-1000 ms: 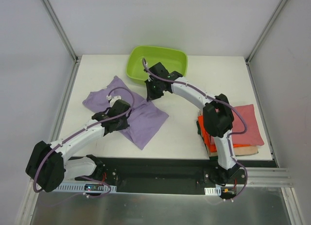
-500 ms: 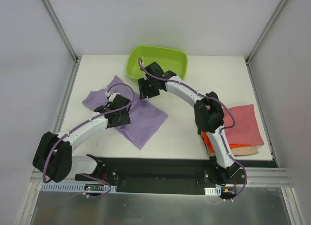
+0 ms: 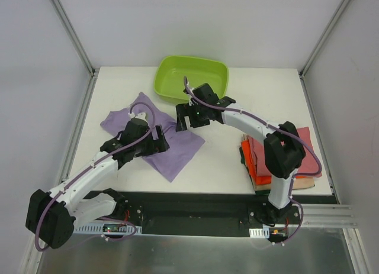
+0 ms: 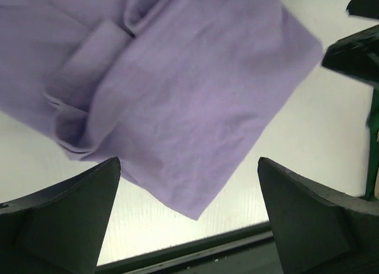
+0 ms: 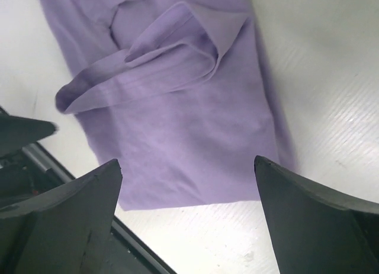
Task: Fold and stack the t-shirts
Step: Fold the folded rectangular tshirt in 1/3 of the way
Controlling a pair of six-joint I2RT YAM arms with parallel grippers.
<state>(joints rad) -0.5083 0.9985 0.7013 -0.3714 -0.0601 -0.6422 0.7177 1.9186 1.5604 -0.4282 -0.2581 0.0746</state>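
Tabletop [image 3: 222, 158] holds everything. The largest item on it is one lilac shirt [image 3: 180, 151], loose and only part folded. Its long axis runs on a diagonal from the far left toward the near middle of the top view. The right wrist view shows a rolled fold [image 5: 172, 61] across its upper part.

One green tub [image 3: 192, 76] sits at the far edge, just beyond the shirt.

One stack lies well apart on the right, beside the right arm's base. It has one rose shirt [image 3: 309, 155] on top, one orange shirt [image 3: 251, 163] under it and one tan layer [image 3: 302, 182] further down, probably a third folded shirt. A dark green one also shows, which makes at least four layers in all.

Both grippers hang over the near-right half of the lilac shirt. The left gripper [image 3: 159, 138] is above the body of the cloth, so the shirt stretches away from it to the far left. Its wrist view [image 4: 188, 167] shows the near corner of the cloth between widely spread fingers that grip nothing. The right gripper [image 3: 180, 121] is at the shirt's far-right edge, toward the tub. Its fingers are also spread wide and empty in its own view [image 5: 188, 164], with cloth directly beneath.

Neither arm is clearly nearer. The left looks better placed for the near corner and the right for the rolled far edge. A fold would probably go across the diagonal.
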